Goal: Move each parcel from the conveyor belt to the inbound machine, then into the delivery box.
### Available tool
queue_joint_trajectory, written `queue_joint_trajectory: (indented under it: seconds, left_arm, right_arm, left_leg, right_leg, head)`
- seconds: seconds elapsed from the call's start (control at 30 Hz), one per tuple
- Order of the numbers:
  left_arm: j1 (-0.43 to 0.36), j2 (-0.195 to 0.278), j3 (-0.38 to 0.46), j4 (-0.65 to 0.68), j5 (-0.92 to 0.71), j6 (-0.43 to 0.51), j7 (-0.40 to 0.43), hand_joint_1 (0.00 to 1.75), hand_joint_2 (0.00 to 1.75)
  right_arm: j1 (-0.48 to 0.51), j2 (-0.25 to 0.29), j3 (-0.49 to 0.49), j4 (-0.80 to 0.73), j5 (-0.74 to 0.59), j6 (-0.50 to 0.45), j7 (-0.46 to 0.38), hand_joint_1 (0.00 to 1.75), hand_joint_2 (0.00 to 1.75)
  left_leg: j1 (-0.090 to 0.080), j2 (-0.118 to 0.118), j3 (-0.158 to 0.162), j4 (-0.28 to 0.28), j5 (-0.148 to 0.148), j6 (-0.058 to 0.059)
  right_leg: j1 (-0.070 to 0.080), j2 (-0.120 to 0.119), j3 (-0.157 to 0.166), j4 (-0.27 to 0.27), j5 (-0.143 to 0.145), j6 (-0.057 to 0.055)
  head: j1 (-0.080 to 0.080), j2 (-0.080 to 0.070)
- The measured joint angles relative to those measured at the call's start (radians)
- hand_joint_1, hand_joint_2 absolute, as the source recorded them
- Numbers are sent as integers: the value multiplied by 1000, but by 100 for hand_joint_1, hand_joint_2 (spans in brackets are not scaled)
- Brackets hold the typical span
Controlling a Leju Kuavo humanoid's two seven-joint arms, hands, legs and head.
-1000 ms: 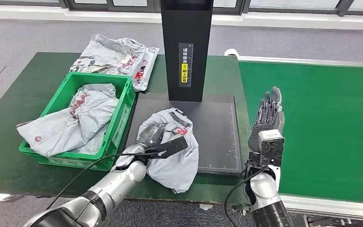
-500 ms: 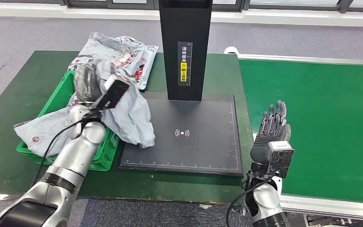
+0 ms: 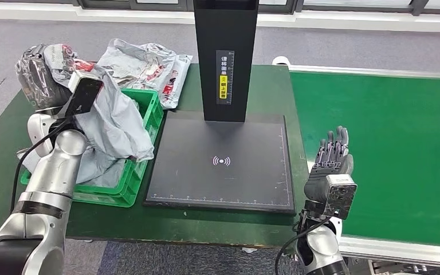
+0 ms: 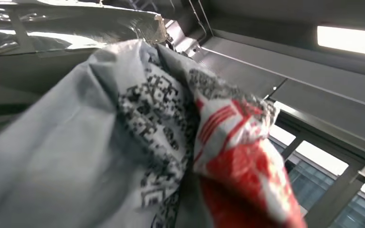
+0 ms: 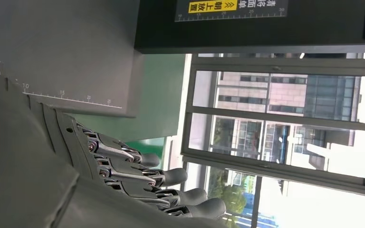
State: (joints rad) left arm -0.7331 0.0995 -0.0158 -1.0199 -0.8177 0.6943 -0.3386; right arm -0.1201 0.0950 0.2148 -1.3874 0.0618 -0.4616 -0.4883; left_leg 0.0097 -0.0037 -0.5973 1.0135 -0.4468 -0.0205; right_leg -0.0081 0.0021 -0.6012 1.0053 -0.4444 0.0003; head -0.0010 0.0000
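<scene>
My left hand grips the grey parcel high over the green box, so it can drop in. Right of the box, my right hand waits open and empty by the belt.

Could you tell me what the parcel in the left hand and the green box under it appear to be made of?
The parcel looks like a thin grey plastic mailer: it crumples, drapes limply from the left hand and shines slightly. The green box seems to be rigid moulded plastic, judging by its straight, even-coloured rim and slotted walls.
</scene>
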Motion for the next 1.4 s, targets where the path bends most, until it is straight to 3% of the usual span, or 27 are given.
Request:
queue_joint_trajectory:
  seconds: [0.33, 0.53, 0.67, 0.77, 0.83, 1.07, 1.4]
  left_arm:
    - [0, 2, 25, -3, -10, 0, 3, 175, 175]
    - [-4, 25, 98, 74, -31, 0, 60, 175, 175]
    - [-25, 50, 140, 219, -142, -6, 153, 0, 175]
    - [-52, 63, 149, 357, -229, -70, 242, 0, 175]
    - [-59, 63, 149, 433, -243, -139, 255, 0, 175]
    - [-85, 48, 149, 544, -216, -254, 200, 0, 175]
    - [-86, 49, 154, 553, -130, -292, 127, 0, 175]
  right_arm:
    - [1, 0, 0, -2, 1, -1, 0, 0, 0]
    - [20, 0, 0, -13, 9, 3, 4, 0, 0]
    - [13, 0, 0, -16, 17, 14, 24, 0, 0]
    - [4, 0, 0, -16, 23, 15, 39, 0, 0]
    - [-5, 0, 1, -16, 27, 18, 52, 0, 0]
    - [-13, 0, 2, -10, 32, 35, 68, 0, 0]
    - [16, -2, 3, -9, 34, 42, 58, 0, 0]
  left_leg:
    - [0, 0, 0, 0, 0, 0]
    - [0, 1, 0, 0, 0, -1]
    - [0, 1, 0, 0, 0, -1]
    - [0, 1, 0, 0, 1, -2]
    - [0, 1, 0, 0, 1, -1]
    - [0, 1, -1, 0, 1, -1]
    - [0, 1, -1, 0, 1, -1]
  right_leg:
    - [0, 0, 0, 0, 0, 0]
    - [0, 1, -1, 0, 0, 0]
    - [1, 1, -1, 0, 0, 0]
    - [1, 1, -1, 0, 0, 0]
    - [0, 1, -1, 0, 0, 0]
    - [0, 1, -1, 0, 1, -1]
    - [1, 0, -1, 0, 1, -1]
  head:
    - [0, 0]
    - [0, 0]
    - [0, 0]
    - [0, 0]
    - [0, 0]
    - [0, 0]
    - [0, 0]
